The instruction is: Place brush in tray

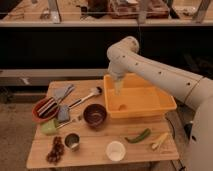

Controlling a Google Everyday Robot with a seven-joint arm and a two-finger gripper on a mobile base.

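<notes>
Fingers (118,91) hanging over tray (145,112) near its camera-left wall, grip state unreadable. Brush (84,98) lying on counter (95,150) just camera-left of tray, axis diagonal, bristle head pointing toward tray.

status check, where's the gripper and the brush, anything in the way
Copy: gripper low over tray left end; brush on table left of tray, not held; dark bowl close beside brush.
</notes>
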